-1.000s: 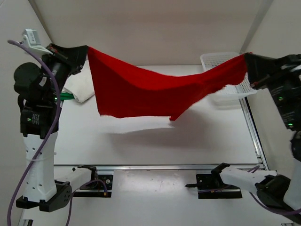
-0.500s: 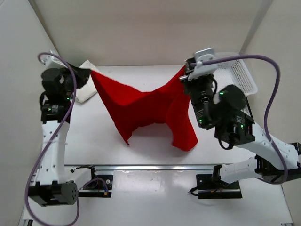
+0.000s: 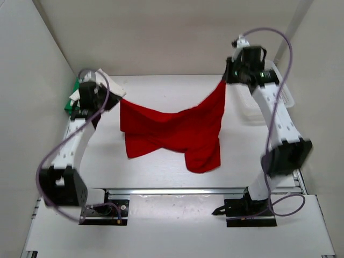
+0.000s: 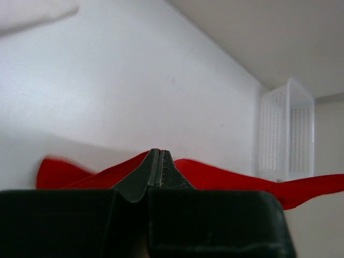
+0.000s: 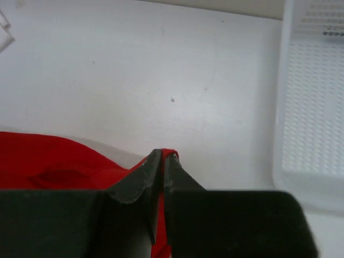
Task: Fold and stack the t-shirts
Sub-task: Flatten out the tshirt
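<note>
The green shirt (image 3: 72,100) and white shirt (image 3: 111,83) lie at the far left of the worktop (image 3: 161,177). The left tool (image 3: 115,100) is pinched tight on one corner of the red shirt (image 3: 172,131), which sags between both arms. The right tool (image 3: 225,81) clamps the opposite corner, held higher, near the basket (image 4: 275,129).

The red t-shirt (image 3: 173,128) is plain, and the worktop (image 3: 156,94) is white. The basket (image 4: 286,129) is white mesh — the green t-shirt (image 3: 72,100) is bright.
</note>
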Controlling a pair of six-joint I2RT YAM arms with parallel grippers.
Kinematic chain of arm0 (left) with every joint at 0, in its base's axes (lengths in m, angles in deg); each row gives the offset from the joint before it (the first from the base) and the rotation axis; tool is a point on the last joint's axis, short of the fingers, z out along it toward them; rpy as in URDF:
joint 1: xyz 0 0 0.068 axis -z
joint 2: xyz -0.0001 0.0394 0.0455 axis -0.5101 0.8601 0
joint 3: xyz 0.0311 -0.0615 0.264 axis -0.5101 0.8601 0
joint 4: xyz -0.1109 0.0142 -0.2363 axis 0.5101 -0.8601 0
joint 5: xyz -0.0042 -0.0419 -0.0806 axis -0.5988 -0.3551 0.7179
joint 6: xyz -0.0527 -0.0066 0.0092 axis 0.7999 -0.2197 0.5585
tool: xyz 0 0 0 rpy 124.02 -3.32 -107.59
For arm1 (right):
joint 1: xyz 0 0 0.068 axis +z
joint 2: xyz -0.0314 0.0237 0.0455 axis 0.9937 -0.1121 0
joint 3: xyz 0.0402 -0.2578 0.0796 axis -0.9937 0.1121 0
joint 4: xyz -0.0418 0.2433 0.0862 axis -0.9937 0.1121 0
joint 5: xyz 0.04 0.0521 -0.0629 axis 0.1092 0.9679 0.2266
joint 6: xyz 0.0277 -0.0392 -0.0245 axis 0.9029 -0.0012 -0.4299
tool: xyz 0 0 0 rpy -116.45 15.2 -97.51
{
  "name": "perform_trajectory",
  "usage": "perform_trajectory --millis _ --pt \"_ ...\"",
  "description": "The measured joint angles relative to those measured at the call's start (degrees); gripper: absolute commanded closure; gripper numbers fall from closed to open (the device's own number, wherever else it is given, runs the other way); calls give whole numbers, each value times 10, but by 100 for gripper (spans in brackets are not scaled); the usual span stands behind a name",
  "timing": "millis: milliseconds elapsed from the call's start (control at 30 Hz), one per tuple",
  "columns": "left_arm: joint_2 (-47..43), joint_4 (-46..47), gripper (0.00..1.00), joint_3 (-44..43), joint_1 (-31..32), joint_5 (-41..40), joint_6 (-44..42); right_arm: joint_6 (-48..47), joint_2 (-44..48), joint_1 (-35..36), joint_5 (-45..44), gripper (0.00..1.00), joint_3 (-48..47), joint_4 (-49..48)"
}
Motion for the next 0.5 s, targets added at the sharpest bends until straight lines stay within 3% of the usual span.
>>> perform_trajectory --millis 100,167,300,400,500 --pt "144 -9 100 -165 -1 7 10 23 -195 -30 58 100 -268 23" --pt "224 -19 100 -298 -6 16 18 51 -253 -47 97 100 -342 -27" --pt "281 -22 100 -480 -32 37 37 94 -252 -95 141 100 -406 -66" --pt "276 -10 100 -552 -58 45 51 110 -207 -127 169 100 -413 -139" --pt "258 16 100 -566 -81 49 59 121 -154 -162 217 100 -419 -206"
